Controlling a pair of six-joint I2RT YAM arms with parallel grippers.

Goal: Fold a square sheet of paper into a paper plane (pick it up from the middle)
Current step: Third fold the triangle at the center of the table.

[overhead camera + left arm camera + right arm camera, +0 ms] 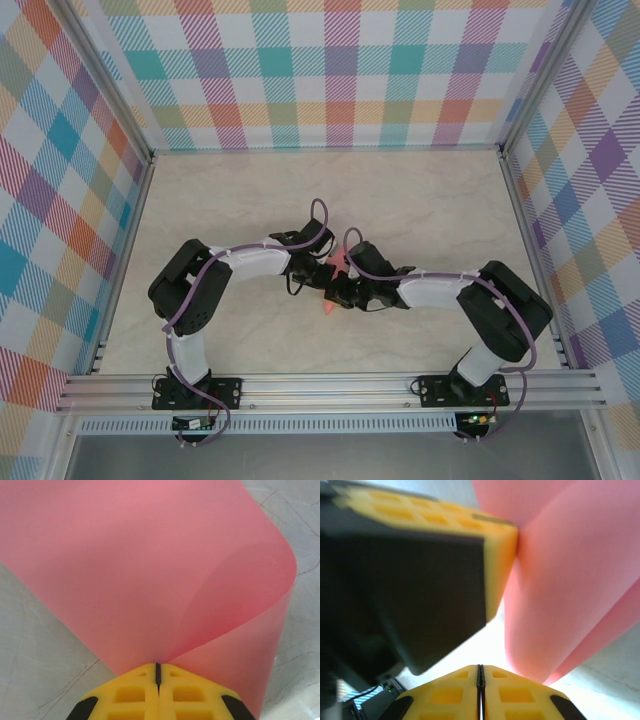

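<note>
Two arms meet nose to nose over the middle of the pale table (420, 210), bases at the near rail. Left side first: left gripper (158, 672) has its jaws pressed together on the square sheet of paper (150, 570), pinching it at one spot, with the salmon sheet rising from the fingertips and rolling over to the right in a soft loop. No sharp crease visible in that loop; it reads as bent, not folded. Sheet rests on the table between the two wrists, a pink tip pointing toward the near edge in the overhead view. Moving right: from the right wrist, one of the left fingers (500, 560) sits against the paper's edge, very close to the lens. Right gripper (480, 672) has its jaws slightly open, with nothing seen between them, the paper just beside and above. Risks, as I judge them: a single pinch point lets the thin sheet pivot or slide out; the barely open right jaws pushed forward would dent or crumple the loop rather than grip it; any fold pressed now could land off-line; the two heads are close enough to knock together.
</note>
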